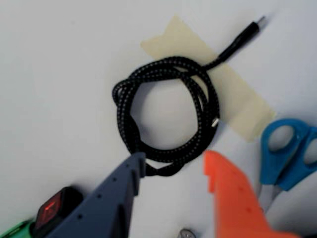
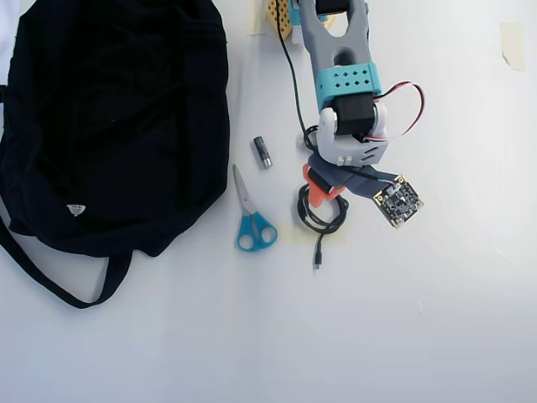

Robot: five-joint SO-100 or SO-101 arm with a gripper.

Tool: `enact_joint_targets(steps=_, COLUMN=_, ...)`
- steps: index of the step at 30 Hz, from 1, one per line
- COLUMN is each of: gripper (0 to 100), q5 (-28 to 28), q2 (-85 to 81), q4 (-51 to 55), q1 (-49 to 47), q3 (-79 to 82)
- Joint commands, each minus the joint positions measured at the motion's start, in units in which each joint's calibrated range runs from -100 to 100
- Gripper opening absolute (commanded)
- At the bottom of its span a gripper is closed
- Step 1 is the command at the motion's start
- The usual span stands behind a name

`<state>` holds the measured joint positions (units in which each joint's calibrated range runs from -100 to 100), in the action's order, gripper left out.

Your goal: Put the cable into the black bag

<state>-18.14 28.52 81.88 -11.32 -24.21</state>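
Cable [image 1: 168, 111] lies flat on the white worktop [image 1: 59, 74] as a small loose coil of black braided cord. One short free end runs off toward the upper right of the wrist view and stops at a small plug [image 1: 258, 22]. The coil rests partly over a strip of pale tape [image 1: 237, 99] stuck to the worktop.

The end effector [image 1: 173, 166] sits directly at the near edge of the coil. Its jaws stand apart, with the grey-blue finger [image 1: 116, 198] at the left and the orange finger [image 1: 233, 198] at the right in the wrist view. The lower arc of the coil lies in the gap between the two tips, and the grey-blue tip touches or just overlaps the cord. Neither finger has closed on anything. In the overhead view the end effector [image 2: 323, 195] hangs over the upper part of the cable [image 2: 321, 220], and the plug end points down the picture.

Blue-handled scissors [image 2: 250, 217] lie just beside the coil, on its left in the overhead view and at the right edge of the wrist view. A small cylindrical battery [image 2: 263, 152] lies above them.

The black bag [image 2: 113, 117] lies slumped at the far left of the overhead view, well apart from the cable, with its strap [image 2: 50, 281] looping below it and a small white label [image 2: 75, 209] near its lower edge.
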Motion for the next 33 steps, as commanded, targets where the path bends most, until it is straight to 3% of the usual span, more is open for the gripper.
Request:
enact_joint_targets(steps=1, gripper=19, q5=0.05, q2=-0.22, q4=-1.26, q1=0.02, q3=-3.1)
enact_joint_targets(steps=16, gripper=20, q5=2.36, q2=9.32, q4=-1.69, q1=0.62, q3=-12.62)
enact_joint_targets(steps=24, gripper=35, q5=2.47, q2=10.24, q4=-1.69, q1=1.44, q3=-12.71)
enact_joint_targets(steps=33, gripper=37, q5=3.04, q2=12.73, q4=-1.61, q1=1.74, q3=-12.62)
